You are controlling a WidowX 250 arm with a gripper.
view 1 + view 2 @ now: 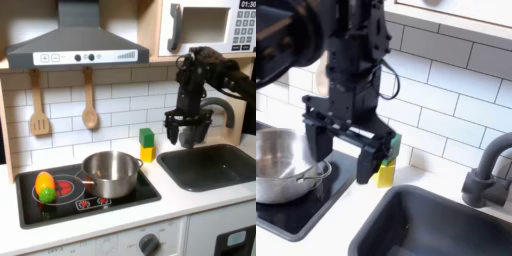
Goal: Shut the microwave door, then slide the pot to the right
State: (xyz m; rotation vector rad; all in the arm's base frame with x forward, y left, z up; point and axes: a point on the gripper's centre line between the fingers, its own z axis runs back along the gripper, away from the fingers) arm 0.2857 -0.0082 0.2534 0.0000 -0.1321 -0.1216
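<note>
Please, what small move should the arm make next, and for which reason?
Probably carry the hand down and toward the first exterior view's left, to the pot. The microwave door looks shut already, while the pot sits on the stove, untouched. The hand hangs open above the sink edge, clear of the pot and of the green and yellow blocks.
</note>
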